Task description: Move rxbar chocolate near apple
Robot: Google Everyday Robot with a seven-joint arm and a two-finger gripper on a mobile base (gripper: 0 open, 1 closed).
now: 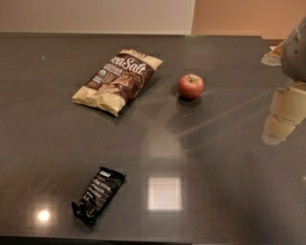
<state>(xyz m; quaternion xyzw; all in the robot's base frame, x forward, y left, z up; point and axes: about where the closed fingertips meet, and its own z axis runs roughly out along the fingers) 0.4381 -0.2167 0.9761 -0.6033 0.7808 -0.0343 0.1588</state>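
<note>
- I see a wide, dark grey table (229, 210) with a glossy top that fills nearly the whole view.
- Its far edge runs straight across the top of the view, with a corner at the upper right.
- Behind it on the left stands a pale cream wall (95, 14).
- To the right of that, a warm peach wall panel (239, 16) meets it at a vertical seam.
- A bright square reflection (165, 194) of light lies on the tabletop, low and just right of centre.
- A small round glare spot (44, 215) glows near the lower left corner.
- Faint pale streaks (224, 115) cross the surface diagonally at middle right.
- The gripper (282, 117) hangs at the right edge, over the table's right side.
</note>
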